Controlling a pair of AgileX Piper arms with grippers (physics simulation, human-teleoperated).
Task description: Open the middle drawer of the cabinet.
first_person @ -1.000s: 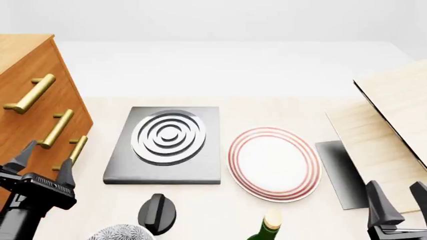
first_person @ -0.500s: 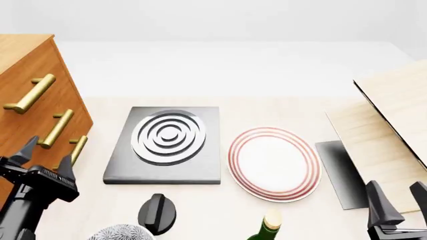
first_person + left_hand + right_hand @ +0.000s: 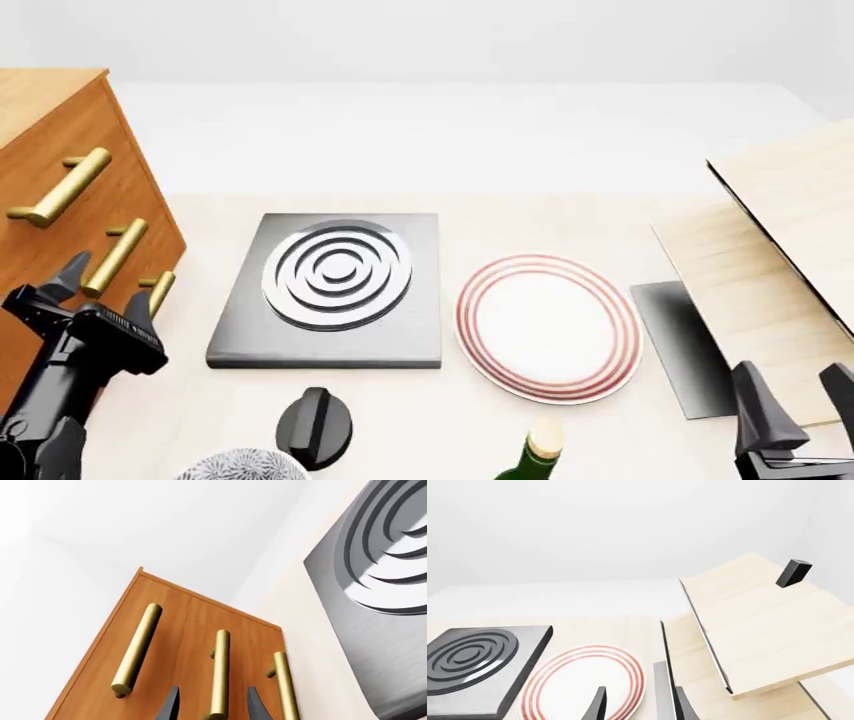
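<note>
The cabinet (image 3: 40,100) stands at the table's left edge, its three brass bar handles facing right. The middle drawer (image 3: 60,262) looks shut, flush with the fronts above and below it. Its handle (image 3: 115,256) runs between the tips of my open left gripper (image 3: 107,283). In the left wrist view that handle (image 3: 219,672) lies between the two dark fingertips (image 3: 171,706) of the left gripper (image 3: 212,707), apart from both. My right gripper (image 3: 797,400) is open and holds nothing at the front right, also seen in its own wrist view (image 3: 639,707).
A dark grey slab with raised rings (image 3: 334,290) lies right of the cabinet, beside a red-ringed plate (image 3: 547,325). A black knob (image 3: 314,425), a patterned bowl (image 3: 240,468) and a green bottle (image 3: 534,455) sit near the front edge. Pale wooden boards (image 3: 787,250) slope at the right.
My left gripper has moved forward and up along the cabinet front, so its open tips now straddle the middle handle. The right arm has not moved.
</note>
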